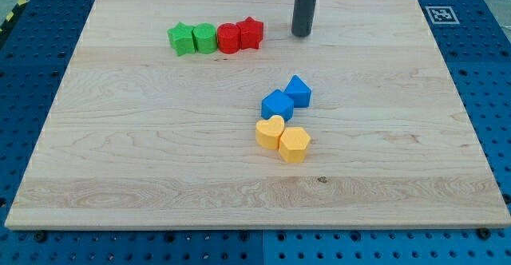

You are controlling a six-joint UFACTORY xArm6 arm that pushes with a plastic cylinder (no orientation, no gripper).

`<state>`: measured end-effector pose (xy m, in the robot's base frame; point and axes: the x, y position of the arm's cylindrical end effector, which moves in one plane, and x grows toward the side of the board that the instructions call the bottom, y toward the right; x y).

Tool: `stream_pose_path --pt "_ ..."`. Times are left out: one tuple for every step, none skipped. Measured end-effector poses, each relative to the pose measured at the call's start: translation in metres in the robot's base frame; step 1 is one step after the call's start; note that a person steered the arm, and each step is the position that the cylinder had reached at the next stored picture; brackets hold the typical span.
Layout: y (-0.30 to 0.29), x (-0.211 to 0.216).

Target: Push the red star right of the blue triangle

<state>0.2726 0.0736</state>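
The red star point(251, 33) lies near the view's top, at the right end of a row of touching blocks. The blue triangle point(299, 91) lies near the board's middle, touching a second blue block point(277, 104) at its lower left. My tip point(302, 35) rests on the board to the right of the red star, with a gap between them. It is well above the blue triangle in the view. The rod rises out of the view's top.
The row left of the red star holds a red round block point(228, 38), a green block point(205, 37) and a green star point(182, 38). A yellow heart point(270, 132) and a yellow hexagon point(295, 144) sit just below the blue blocks. The wooden board point(120, 153) lies on a blue pegboard.
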Motion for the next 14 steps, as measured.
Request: stream_pose_path --pt "-0.059 -0.044" --pt "-0.129 -0.044" --pt "-0.147 -0.021" --pt "-0.122 0.002" --pt "-0.104 0.023" --pt "-0.077 0.044" --pt "-0.060 0.056" --pt "-0.047 0.077" --pt "-0.029 0.090" --pt "-0.018 0.082" --pt "-0.008 0.088" --pt "-0.008 0.106" --pt "-0.006 0.108" --pt "0.001 0.112"
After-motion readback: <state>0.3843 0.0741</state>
